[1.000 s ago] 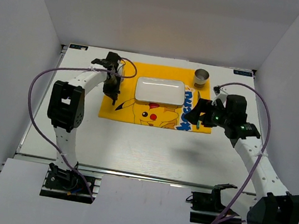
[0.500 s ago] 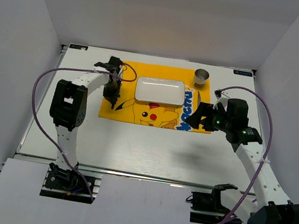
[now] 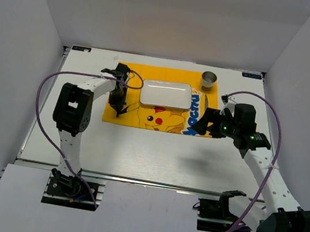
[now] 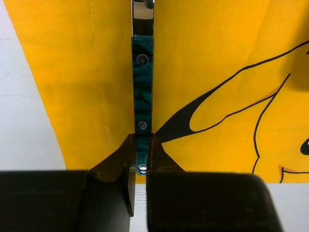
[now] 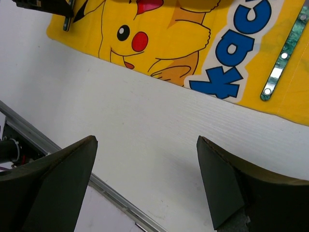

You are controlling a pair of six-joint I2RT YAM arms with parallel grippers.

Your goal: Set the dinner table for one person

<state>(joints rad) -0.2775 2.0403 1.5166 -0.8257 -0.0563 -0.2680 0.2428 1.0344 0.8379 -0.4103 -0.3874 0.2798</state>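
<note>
The white dinner table (image 3: pixel 150 150) carries a yellow cartoon mat (image 3: pixel 142 120) with a white plate (image 3: pixel 166 94) on it. My left gripper (image 3: pixel 118 97) is over the mat's left strip. In the left wrist view it (image 4: pixel 140 157) is shut on the end of a green-handled utensil (image 4: pixel 143 72) that lies along the mat (image 4: pixel 217 48). My right gripper (image 3: pixel 206 122) hangs open and empty at the mat's right edge. In the right wrist view it (image 5: pixel 146 140) is above bare table (image 5: pixel 145 121). A second green-handled utensil (image 5: pixel 285 50) lies on the mat's right strip.
A small metal cup (image 3: pixel 209 78) stands at the mat's back right corner. White walls close in the table on the left, right and back. A metal rail (image 5: pixel 116 193) runs along the table's near edge.
My left gripper has moved a little toward the near edge along the mat's left strip, still holding the utensil. My right gripper has drawn back slightly toward me.
</note>
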